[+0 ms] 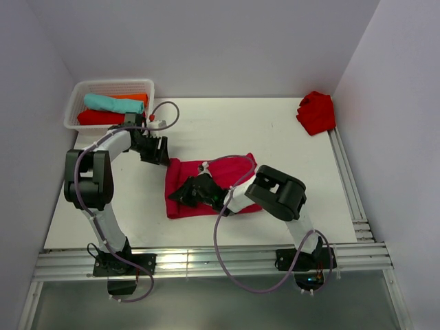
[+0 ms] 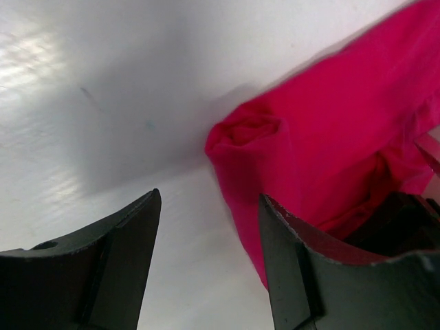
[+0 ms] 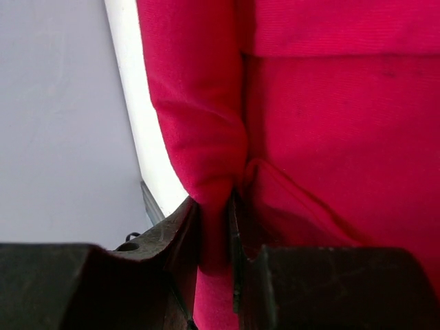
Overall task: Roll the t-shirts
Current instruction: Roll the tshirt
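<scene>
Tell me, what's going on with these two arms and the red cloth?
Two robot arms are working on a crimson t-shirt lying folded on the white table. The right end effector pinches a fold of cloth along the shirt's left edge. The left end effector hangs open beside the shirt's far left corner, holding nothing. A basket at the far left holds a teal roll, an orange roll and a red roll. A scarlet shirt lies crumpled far right.
</scene>
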Available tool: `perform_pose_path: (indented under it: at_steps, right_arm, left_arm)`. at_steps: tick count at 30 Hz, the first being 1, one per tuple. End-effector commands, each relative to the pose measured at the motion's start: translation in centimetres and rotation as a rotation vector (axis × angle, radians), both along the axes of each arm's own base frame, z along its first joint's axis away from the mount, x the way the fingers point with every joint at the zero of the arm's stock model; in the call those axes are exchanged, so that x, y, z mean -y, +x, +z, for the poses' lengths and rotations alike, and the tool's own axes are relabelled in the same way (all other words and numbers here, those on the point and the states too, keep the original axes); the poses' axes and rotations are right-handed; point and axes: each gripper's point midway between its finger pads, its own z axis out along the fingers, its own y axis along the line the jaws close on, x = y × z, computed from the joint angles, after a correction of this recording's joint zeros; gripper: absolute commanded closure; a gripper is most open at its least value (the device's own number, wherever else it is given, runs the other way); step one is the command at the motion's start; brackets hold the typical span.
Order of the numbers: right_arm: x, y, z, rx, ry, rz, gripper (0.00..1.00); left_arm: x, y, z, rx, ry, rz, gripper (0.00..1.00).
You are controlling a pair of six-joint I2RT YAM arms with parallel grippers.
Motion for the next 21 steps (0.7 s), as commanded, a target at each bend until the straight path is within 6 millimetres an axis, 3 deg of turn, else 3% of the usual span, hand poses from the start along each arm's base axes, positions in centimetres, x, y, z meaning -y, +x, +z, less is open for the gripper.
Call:
perform_pose_path:
  at_steps: [1,7,11,16,17,19,20,21]
  right_arm:
    - [0.6,0.5,0.4,-0.034,-0.007,-0.056,0.79]
    - [2.0,0.5,-0.9,-0.072,-0.091,-0.101,0.72]
    - [2.8,0.8,-1.0,-0.051,-0.187,-0.134,0.56]
    - [3.6,1.1,0.3,0.018,-0.335,-0.178,0.52]
    - [3.2,1.4,1.4,0.038,-0.337,-0.186,0.52]
    - [3.9,1.2,1.3,0.059,-0.414,-0.201,0.52]
    - [3.5,1.5,2.4,0.074,-0.414,-0.21,0.52]
    - [4.2,1.1,2.0,0.075,-0.472,-0.206,0.52]
  left_arm:
    - [1.9,-0.5,1.5,0.056,-0.06,-0.049,0.36]
    - [3.0,-1.0,0.2,0.056,-0.032,-0.052,0.37]
    - [2.9,-0.6,-0.8,0.051,0.035,-0.023,0.39]
    - [2.6,-0.2,-1.5,0.051,0.106,0.01,0.41]
    - [2.6,-0.2,-1.6,0.05,0.111,0.011,0.42]
    - [2.5,0.1,-1.6,0.051,0.126,0.019,0.43]
    - [2.3,0.2,-1.7,0.051,0.139,0.021,0.43]
    - [2.4,0.3,-1.8,0.051,0.144,0.02,0.43]
